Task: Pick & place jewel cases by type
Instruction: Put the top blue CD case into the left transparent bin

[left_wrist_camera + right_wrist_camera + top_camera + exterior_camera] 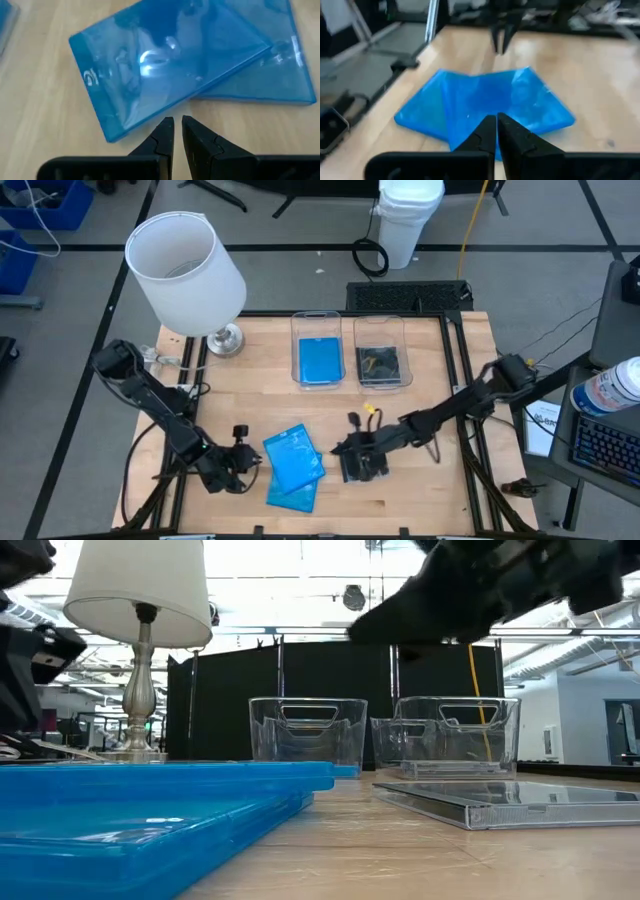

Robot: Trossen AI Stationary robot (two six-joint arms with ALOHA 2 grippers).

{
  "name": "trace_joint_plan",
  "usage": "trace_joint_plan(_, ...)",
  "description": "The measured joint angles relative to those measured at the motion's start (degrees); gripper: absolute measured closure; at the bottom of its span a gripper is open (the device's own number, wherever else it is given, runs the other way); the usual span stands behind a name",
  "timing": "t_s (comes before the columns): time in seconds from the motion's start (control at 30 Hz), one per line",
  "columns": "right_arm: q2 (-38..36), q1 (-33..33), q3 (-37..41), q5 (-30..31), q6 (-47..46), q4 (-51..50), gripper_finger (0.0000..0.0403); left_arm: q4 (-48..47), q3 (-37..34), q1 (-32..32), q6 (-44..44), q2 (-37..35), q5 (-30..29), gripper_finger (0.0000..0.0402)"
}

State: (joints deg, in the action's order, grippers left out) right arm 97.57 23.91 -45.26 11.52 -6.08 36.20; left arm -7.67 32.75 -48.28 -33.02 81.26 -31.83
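Grey jewel case (pixel 500 802) at table level.

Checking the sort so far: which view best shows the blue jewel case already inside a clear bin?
The high view: looking straight down, the blue jewel case lies flat in the left clear bin. The low view shows that bin only side-on, its contents hard to make out. Neither wrist view shows more than a corner of the bins.
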Motion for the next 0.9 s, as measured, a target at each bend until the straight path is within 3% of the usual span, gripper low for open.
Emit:
trace_joint_plan(0.2, 5.93, -0.08, -10.15, -2.32, 0.1, -9.27, 0.0319, -0.26, -0.02, 1.84, -1.63, 1.37, 1.8, 0.0355)
trace_joint_plan(0.3, 7.07, -1.62, -13.36, -6.44, -5.29, -15.9, 0.0279, -0.1, -0.01, 2.71, -1.79, 1.7, 2.35, 0.0355)
trace_joint_plan(0.47, 7.27, -4.76, -13.94, -13.81, -16.51, -18.55, 0.0233, -1.0, -0.02, 3.22, -3.18, 2.73, 3.41, 0.0355)
trace_joint_plan(0.63, 7.32, -6.36, -12.71, -16.13, -23.06, -20.71, 0.0216, -1.67, -0.02, 4.48, -3.65, 3.82, 3.36, 0.0355)
trace_joint_plan(0.9, 7.29, -8.17, -10.78, -15.99, -23.59, -20.79, 0.0221, -1.51, -0.04, 8.23, -2.56, 5.02, 3.36, 0.0355)
